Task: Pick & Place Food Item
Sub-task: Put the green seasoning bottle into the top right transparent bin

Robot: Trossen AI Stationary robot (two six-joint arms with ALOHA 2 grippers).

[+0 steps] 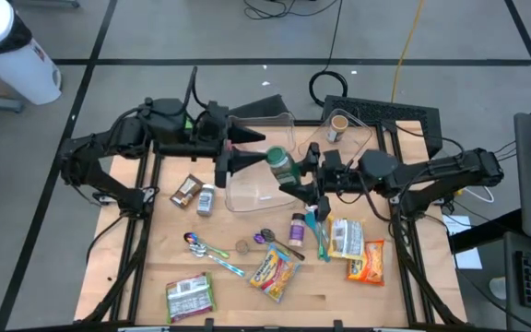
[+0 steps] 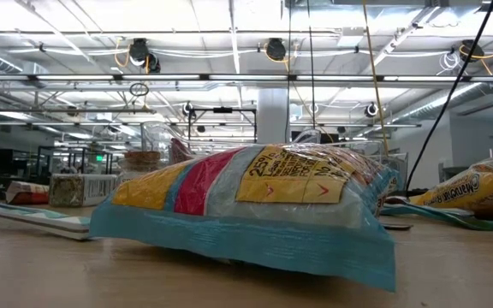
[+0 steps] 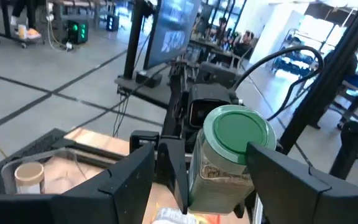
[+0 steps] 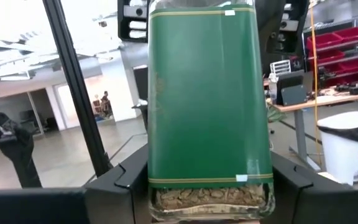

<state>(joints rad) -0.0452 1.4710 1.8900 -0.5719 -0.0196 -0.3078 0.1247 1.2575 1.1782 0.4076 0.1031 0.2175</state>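
Between the two dark fingers of the right gripper [image 4: 207, 186] sits a jar [image 4: 207, 99] with a green lid and green label. The fingers press on both sides of it, near the glass end where brown food bits show. So the right fingers are partly closed and have the jar.

From above, the jar [image 1: 279, 163] is up in the air over a clear tub [image 1: 247, 194], between the two arms.

The left gripper [image 3: 197, 180] points at the jar from the other side. Its fingers are apart, one on each side of the green lid [image 3: 240, 132]. They stand just beside the jar, but I cannot tell if they touch it yet.

This looks like a hand-over step. One arm holds the jar out and the other arm comes to take it. It could also be the start of putting the jar in the tub.

Next, I think the left fingers must close on the lid end until they hold tight. Only then should the right fingers let go. If the right lets go too soon, the jar may drop into the tub or onto the worktop [image 1: 155, 258], where snack bags [image 1: 275, 272] and spoons [image 1: 212, 254] lie.
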